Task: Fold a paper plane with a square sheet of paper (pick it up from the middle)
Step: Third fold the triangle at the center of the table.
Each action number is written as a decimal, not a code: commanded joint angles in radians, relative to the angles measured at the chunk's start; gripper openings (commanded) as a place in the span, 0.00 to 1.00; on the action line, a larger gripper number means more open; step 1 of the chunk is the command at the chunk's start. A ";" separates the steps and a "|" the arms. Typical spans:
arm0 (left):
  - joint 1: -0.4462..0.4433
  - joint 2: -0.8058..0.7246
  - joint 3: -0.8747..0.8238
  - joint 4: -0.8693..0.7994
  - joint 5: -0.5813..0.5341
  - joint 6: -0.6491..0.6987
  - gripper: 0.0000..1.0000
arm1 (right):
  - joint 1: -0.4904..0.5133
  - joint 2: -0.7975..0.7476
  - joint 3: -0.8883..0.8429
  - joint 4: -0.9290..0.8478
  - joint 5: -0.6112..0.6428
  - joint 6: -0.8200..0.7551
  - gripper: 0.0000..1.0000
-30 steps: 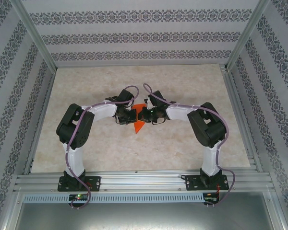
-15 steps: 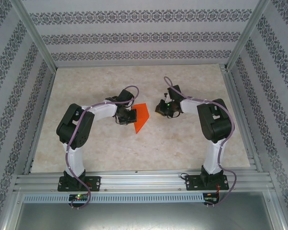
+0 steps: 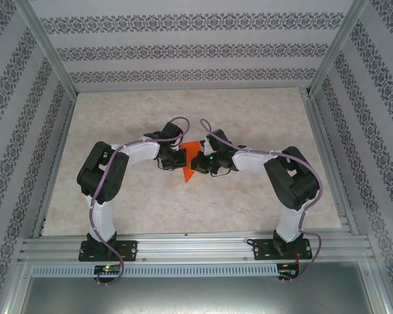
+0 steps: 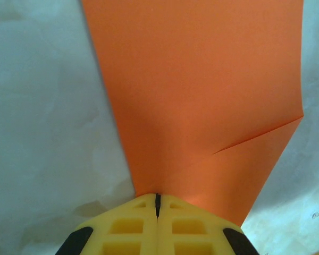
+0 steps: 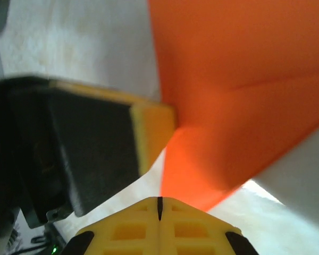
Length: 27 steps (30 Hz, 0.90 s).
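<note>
Paper: the orange-red sheet of paper [image 4: 196, 79] was held over the counter [image 3: 249, 111], near its middle, between the two arms. From above only a pointed orange sliver of it showed; the arms' ends covered the rest.
Paper's shape: in the left wrist view a straight crease ran from about the sheet's middle out to its right edge. The top of the sheet ran out of the picture, so the full outline could not be made out.
Left jaws: the left gripper [image 4: 157, 197] had its yellow jaws pressed together, with only a thin dark seam between them. The paper's lower edge rose straight out of their tips, clamped there.
Right jaws: the right gripper [image 5: 159, 201] also had its jaws pressed flat together. A blurred lower corner of the paper came down just beside their tips, a little to the right. Whether it was caught between them could not be told.
Left finger from the right wrist: a black and yellow finger lay against the paper's left edge, out of focus and cut off at the left.
Top view: both pairs of jaws were too small and dark there to judge.
Counter surface: it was pale and marbled from above, and blurred to grey-white in both wrist views.
</note>
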<state>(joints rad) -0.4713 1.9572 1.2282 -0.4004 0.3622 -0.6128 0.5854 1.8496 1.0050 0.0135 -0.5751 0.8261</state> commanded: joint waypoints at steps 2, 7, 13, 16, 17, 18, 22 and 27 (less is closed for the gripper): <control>-0.004 0.089 -0.075 -0.090 -0.092 -0.009 0.00 | 0.020 0.032 -0.031 0.103 -0.039 0.090 0.00; -0.004 0.085 -0.077 -0.078 -0.087 -0.015 0.00 | 0.027 0.037 -0.055 0.108 -0.039 0.098 0.00; -0.004 0.082 -0.075 -0.069 -0.093 -0.017 0.00 | 0.036 0.045 -0.070 0.087 -0.035 0.086 0.00; -0.004 0.082 -0.075 -0.068 -0.094 -0.018 0.00 | 0.038 0.057 -0.070 0.081 -0.038 0.080 0.00; -0.004 0.081 -0.075 -0.068 -0.095 -0.020 0.00 | 0.040 0.062 -0.067 0.077 -0.039 0.078 0.00; -0.005 0.080 -0.075 -0.068 -0.095 -0.021 0.00 | 0.042 0.066 -0.065 0.073 -0.038 0.075 0.00; -0.004 0.077 -0.076 -0.066 -0.098 -0.023 0.00 | 0.043 0.079 -0.062 0.061 -0.045 0.070 0.00; -0.004 0.074 -0.067 -0.069 -0.096 -0.018 0.00 | 0.004 0.016 -0.051 0.060 -0.048 0.050 0.00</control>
<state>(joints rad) -0.4713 1.9522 1.2175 -0.3824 0.3649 -0.6285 0.6117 1.9057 0.9428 0.0944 -0.6025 0.9085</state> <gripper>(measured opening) 0.067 0.037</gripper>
